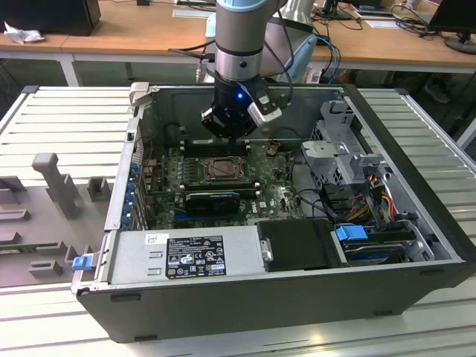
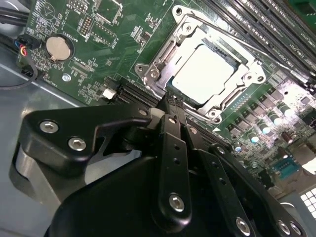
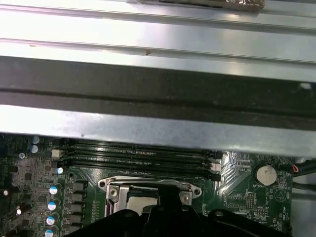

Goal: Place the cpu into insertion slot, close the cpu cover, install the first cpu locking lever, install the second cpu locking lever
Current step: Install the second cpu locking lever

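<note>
The cpu (image 2: 202, 74) lies flat in the insertion slot (image 1: 223, 169) as a pale silver square on the green motherboard. The silver cpu cover (image 2: 157, 69) lies down around it, framing the chip through its cut-out centre. My gripper (image 2: 170, 103) hangs just above the board at the socket's edge, fingers pressed together with nothing visible between them. In the exterior view the gripper (image 1: 232, 137) sits over the back edge of the socket, inside the open computer case. The first wrist view shows the cover (image 3: 148, 185) just beyond the black gripper body. I can make out the locking levers.
Long black memory slots (image 3: 138, 155) run beside the socket, near the case wall (image 3: 158, 98). A coin battery (image 2: 58, 47) and a row of capacitors (image 2: 269, 123) stand on the board. The power supply (image 1: 186, 256), drive cage (image 1: 349, 149) and cables (image 1: 372, 201) crowd the case.
</note>
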You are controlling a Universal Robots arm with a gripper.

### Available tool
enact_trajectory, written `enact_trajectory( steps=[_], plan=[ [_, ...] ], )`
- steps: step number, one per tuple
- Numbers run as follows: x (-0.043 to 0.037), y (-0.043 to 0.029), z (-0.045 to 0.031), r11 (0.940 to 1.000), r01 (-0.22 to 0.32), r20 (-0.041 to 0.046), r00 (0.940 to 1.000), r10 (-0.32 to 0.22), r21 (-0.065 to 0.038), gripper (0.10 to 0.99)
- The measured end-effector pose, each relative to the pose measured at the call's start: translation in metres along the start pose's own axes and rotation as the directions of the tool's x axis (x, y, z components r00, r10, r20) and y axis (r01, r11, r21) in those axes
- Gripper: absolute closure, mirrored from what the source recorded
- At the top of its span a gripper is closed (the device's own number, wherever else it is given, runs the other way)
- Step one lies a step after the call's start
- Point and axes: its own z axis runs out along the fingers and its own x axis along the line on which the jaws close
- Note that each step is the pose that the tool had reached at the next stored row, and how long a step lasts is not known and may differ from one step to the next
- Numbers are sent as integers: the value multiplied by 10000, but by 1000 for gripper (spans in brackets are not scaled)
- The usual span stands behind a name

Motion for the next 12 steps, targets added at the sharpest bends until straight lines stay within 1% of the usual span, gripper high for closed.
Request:
enact_trajectory(
  steps=[12],
  plan=[
    [3,-58,-3,10000,0,0,10000,0,0,980]
  ],
)
